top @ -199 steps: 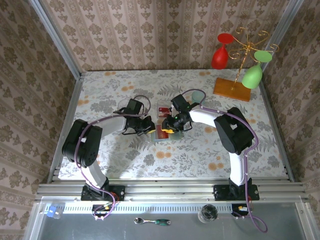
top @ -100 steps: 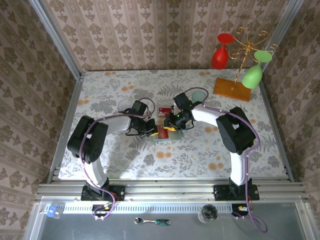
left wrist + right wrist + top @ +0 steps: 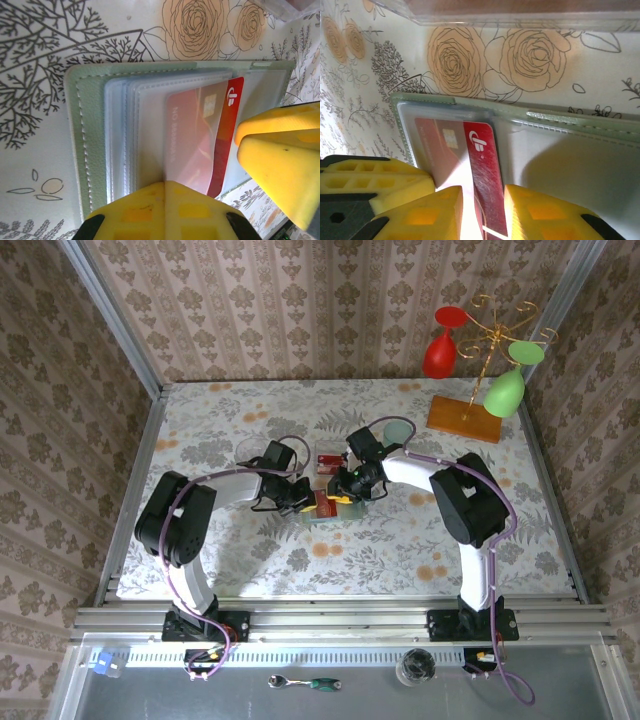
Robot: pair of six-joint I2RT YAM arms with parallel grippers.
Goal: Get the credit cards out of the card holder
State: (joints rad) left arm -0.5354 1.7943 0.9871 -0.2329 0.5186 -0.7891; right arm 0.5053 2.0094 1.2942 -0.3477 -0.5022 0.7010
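The left arm [image 3: 225,485] stretches low toward the middle of the flowered table [image 3: 390,555], and the left gripper [image 3: 165,202], closed on nothing, presses on the clear sleeves of the open sage-green card holder [image 3: 77,135]. A red credit card [image 3: 229,125] sticks half out of one sleeve. The right arm [image 3: 415,472] bends in from the right, and the right gripper [image 3: 482,215] straddles the free end of this card with its yellow fingers.

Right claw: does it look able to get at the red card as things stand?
Likely yes. The red card juts from its clear sleeve and the right claw straddles that bare end. The left claw, shut, rests on the card holder, not over that end.
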